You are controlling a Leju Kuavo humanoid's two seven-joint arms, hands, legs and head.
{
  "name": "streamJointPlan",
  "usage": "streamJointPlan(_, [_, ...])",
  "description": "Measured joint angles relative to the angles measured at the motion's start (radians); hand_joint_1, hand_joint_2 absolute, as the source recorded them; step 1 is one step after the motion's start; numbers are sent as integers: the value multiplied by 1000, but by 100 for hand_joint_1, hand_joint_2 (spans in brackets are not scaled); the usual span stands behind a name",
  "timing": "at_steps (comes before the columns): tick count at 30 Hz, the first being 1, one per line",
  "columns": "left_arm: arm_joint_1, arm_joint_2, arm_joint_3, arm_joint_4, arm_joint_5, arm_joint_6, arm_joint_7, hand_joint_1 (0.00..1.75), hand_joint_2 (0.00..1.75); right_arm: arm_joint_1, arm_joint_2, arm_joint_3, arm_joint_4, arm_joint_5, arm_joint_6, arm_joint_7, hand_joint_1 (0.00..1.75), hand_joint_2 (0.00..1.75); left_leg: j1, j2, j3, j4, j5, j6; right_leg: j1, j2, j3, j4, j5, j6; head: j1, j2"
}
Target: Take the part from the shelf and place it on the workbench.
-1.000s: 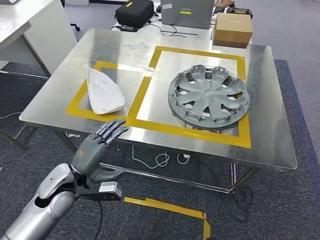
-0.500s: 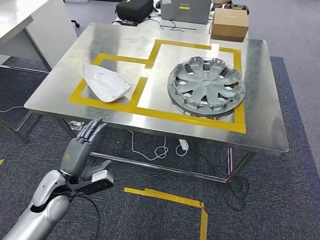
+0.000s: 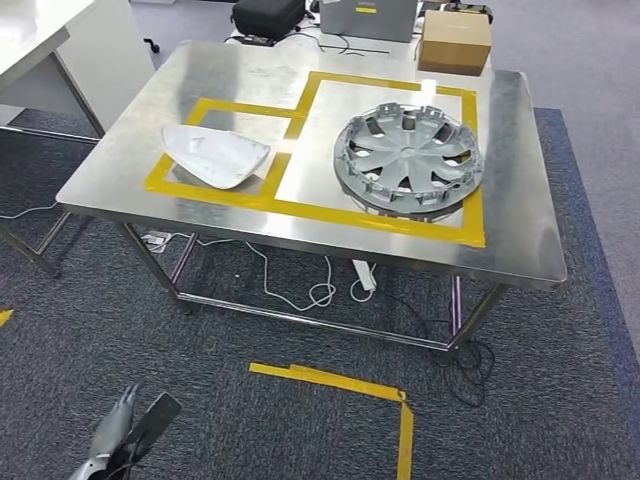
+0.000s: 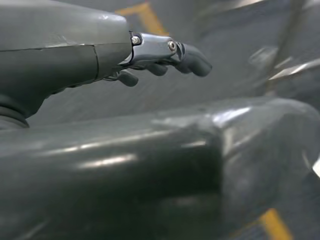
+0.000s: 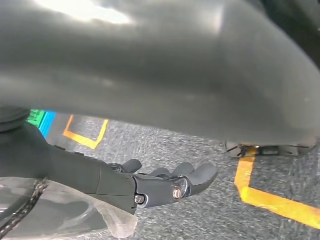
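The white part (image 3: 214, 157) is seen lying on the workbench (image 3: 521, 200), set inside the smaller yellow-taped box (image 3: 162, 170), which looks to be marked out as its landing spot. Beside it, in the larger taped box, a grey wheel cover (image 3: 407, 160) is laid flat, well apart from the part. By the look of things, the placing is judged done.

Down at the frame's lower corner the left hand (image 3: 113, 432) is caught low over the carpet, nothing held, fingers (image 4: 188, 52) stretched out straight and loosely apart. The right hand (image 5: 166, 182) is hung near the floor too, its fingers extended and nothing gripped. Much of each wrist picture is blocked by a dark, blurred body part, and the left hand is cut off by the head view's edge. A cardboard box (image 3: 455, 42) is parked beyond the bench.
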Motion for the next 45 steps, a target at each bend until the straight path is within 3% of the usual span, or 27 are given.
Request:
streamJointPlan(2, [9,-14,27,82,32,-25,17,0,0,14,6,-10,-32,1,-1,6,0,0,3,-4,-7,15,-14,-12,-3,-5,0,-4,10,-13,0,0])
streamJointPlan(3, [13,-20,40,124,52,-42,29,0,0,15,8,-13,-40,2,0,7,0,0,5,-6,-18,45,-39,-18,-5,-7,0,-6,15,-20,-1,0])
streamJointPlan(6, [34,-39,71,253,103,-70,44,0,0,11,9,-16,-46,3,6,-1,0,0,12,-8,-88,234,-148,-32,-6,-7,-7,-5,25,-28,-4,0])
streamJointPlan(7, [43,-44,77,285,112,-72,41,0,0,12,9,-16,-46,3,7,-3,0,0,14,-9,-104,283,-166,-34,-6,-6,-10,-3,27,-27,-4,0])
streamJointPlan(8, [50,-50,82,312,115,-72,39,0,0,12,9,-16,-46,3,7,-5,0,0,16,-8,-103,293,-162,-35,-6,-7,-13,-1,27,-26,-4,0])
streamJointPlan(9, [55,-54,86,334,117,-73,37,0,0,12,9,-16,-46,3,7,-6,0,0,18,-8,-83,259,-138,-35,-6,-8,-14,1,27,-25,-4,0])
streamJointPlan(12, [54,-61,98,381,120,-73,34,0,0,3,9,-16,-46,3,7,-9,0,0,21,-9,24,55,-55,-32,-4,-9,-18,10,24,-14,-4,0])
streamJointPlan(14, [51,-66,102,402,121,-73,34,0,0,-2,9,-16,-46,3,7,-11,0,0,20,-11,46,4,-47,-26,0,-9,-24,18,20,-11,-3,0])
streamJointPlan(17, [49,-73,104,424,121,-73,33,0,0,-3,9,-17,-46,3,7,-11,0,0,16,-12,43,1,-45,-21,-2,-8,-35,18,21,-22,-3,0])
streamJointPlan(25, [42,-79,111,450,123,-74,33,0,0,-4,9,-16,-46,2,7,-13,0,0,6,-12,35,2,-40,-5,-11,-8,-39,7,34,7,-3,0])
streamJointPlan(31, [67,-89,115,479,171,-93,28,0,0,-8,9,-2,-37,-6,9,-40,0,0,5,-11,32,2,-37,0,-12,-7,-33,8,38,15,-4,0])
streamJointPlan(37, [156,-104,117,374,141,-158,136,0,0,-8,5,60,-46,-20,-41,-66,0,0,4,-11,30,4,-37,1,-13,-9,-46,7,37,18,-4,0])
streamJointPlan(41, [143,-113,106,367,143,-135,108,0,0,-24,-4,87,-23,-40,-66,-102,0,0,1,-12,28,5,-36,4,-16,-10,-46,7,40,24,-4,0])
streamJointPlan(45, [102,-133,95,403,171,-75,68,0,0,-26,-15,109,-19,-59,-71,-105,0,0,-3,-14,20,7,-30,15,-20,-13,-39,6,47,35,-5,0])
